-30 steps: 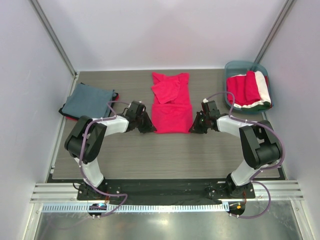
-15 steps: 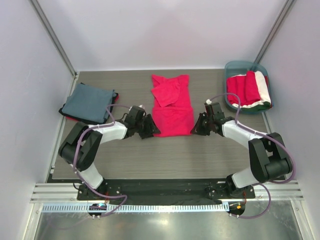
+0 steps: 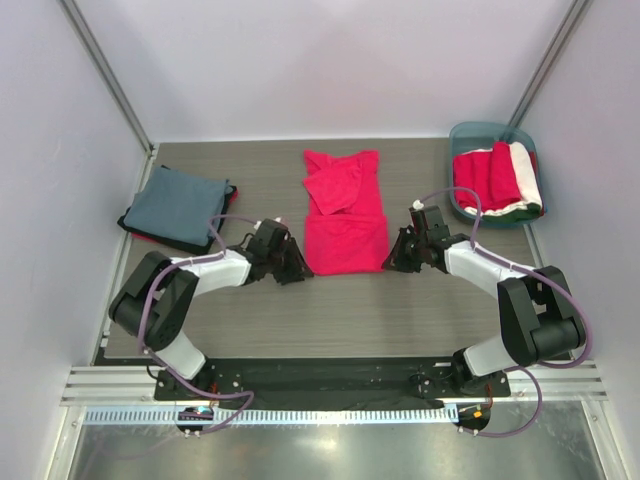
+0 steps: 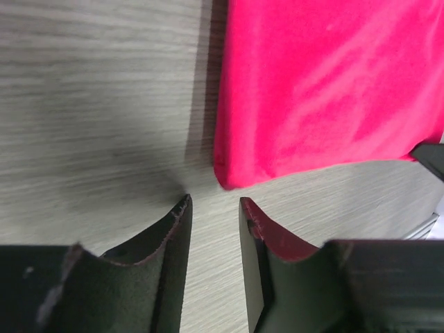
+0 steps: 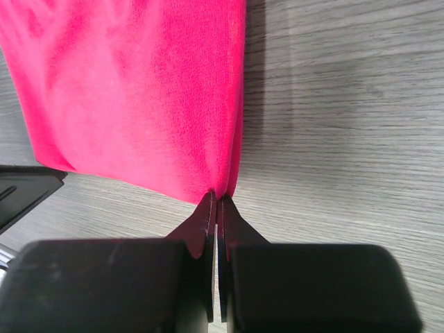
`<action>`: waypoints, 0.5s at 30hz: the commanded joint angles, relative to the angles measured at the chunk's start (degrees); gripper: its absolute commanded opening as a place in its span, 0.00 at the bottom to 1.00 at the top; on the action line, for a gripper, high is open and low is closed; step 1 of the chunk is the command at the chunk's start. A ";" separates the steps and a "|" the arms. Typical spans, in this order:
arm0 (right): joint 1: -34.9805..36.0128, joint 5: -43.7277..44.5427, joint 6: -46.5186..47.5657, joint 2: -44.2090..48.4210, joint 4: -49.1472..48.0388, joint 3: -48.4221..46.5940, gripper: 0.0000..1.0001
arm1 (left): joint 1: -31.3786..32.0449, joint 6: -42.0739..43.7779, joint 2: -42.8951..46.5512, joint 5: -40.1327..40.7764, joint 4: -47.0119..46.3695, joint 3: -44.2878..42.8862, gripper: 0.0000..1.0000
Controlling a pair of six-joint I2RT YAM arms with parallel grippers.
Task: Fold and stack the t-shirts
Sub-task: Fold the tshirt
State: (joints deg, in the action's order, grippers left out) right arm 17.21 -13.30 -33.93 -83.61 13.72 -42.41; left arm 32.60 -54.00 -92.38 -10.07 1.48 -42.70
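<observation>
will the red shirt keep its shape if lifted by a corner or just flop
Probably flop: the red shirt lies in soft folds, so it would likely drape from the right hand pinching its corner. It looks thin and light; the folds may slide open.

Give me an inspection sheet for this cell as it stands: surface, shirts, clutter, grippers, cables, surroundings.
Surface: grey wood-grain table.
Job's things: crimson t-shirt part-folded at centre; blue-grey t-shirt folded at left on a darker layer; red and white shirts piled in the teal tub.
Clutter: nothing seen.
Grippers: left gripper open and empty, just short of the crimson shirt's near corner; right gripper shut on the other near corner.
Cables: purple cables loop along both arms.
Surroundings: pale walls, metal frame posts.
</observation>
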 commanded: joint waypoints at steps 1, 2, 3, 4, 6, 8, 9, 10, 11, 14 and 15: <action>0.37 -0.50 0.45 1.17 0.26 0.40 0.01 | 0.10 0.21 -3.07 1.54 1.43 -1.51 0.34; 0.28 -0.67 0.45 1.17 0.17 0.40 0.01 | 0.10 0.38 -3.59 1.80 1.43 -1.77 0.34; 0.36 -0.76 0.36 1.17 0.00 0.49 0.01 | 0.01 0.38 -4.12 1.89 1.34 -2.30 0.35; 0.37 -0.76 0.27 1.17 0.00 0.58 0.01 | 0.01 0.38 -4.47 2.15 1.42 -2.48 0.35; 0.37 -0.85 0.36 1.26 -0.09 0.66 0.01 | 0.01 0.30 -4.91 1.98 1.16 -2.92 0.36; 0.36 -0.76 0.45 1.26 -0.09 0.84 0.01 | 0.09 0.30 -4.92 2.24 0.72 -2.92 0.38; 0.28 -0.59 0.45 1.26 -0.01 0.93 0.01 | 0.01 0.38 -5.18 2.50 0.72 -3.18 0.36; 0.36 -0.67 0.36 1.26 0.00 0.93 0.01 | 0.01 0.47 -5.35 2.51 0.90 -3.27 0.34; 0.37 -0.76 0.36 1.35 0.00 0.93 0.01 | 0.01 0.47 -5.62 2.59 0.98 -3.36 0.30; 0.37 -0.85 0.36 1.61 0.00 0.75 0.01 | 0.09 0.47 -6.59 2.59 0.55 -3.18 0.17; 0.28 -0.94 0.27 1.70 -0.09 0.93 0.01 | 0.10 0.30 -6.85 2.51 0.37 -3.09 0.09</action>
State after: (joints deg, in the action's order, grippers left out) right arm 17.21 -13.37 -33.93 -83.61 13.78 -41.76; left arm 32.58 -54.43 -96.84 -10.00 -0.21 -45.95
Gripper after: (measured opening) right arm 0.034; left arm 0.127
